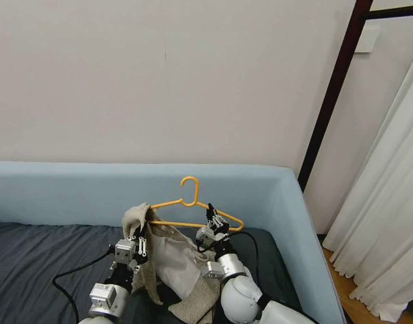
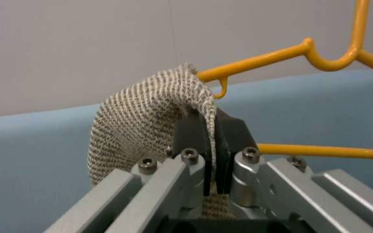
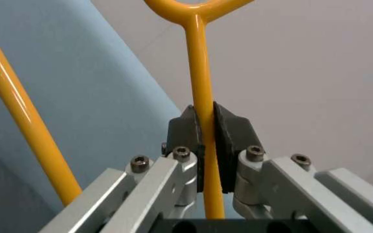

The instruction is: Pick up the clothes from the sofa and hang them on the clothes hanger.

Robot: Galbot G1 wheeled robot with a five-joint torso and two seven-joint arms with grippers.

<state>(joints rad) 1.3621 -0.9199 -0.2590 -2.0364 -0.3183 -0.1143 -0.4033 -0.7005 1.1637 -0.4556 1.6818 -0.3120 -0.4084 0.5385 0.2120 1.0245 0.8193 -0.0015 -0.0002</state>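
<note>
Jaws of the right gripper (image 3: 203, 127) are clamping shut on a bar of the orange plastic clothes hanger (image 1: 171, 202). Those of the left gripper (image 2: 212, 132) are clamping shut on the beige knitted garment (image 1: 167, 260). Knit fabric is covering the hanger's left shoulder tip, and the garment's lower edge is running out of the head view. Behind, the pale blue sofa backrest (image 1: 58, 192) is standing against the white wall (image 1: 159, 67). Both arms are reaching upward side by side over the dark grey seat cushion (image 1: 38, 250).
</note>
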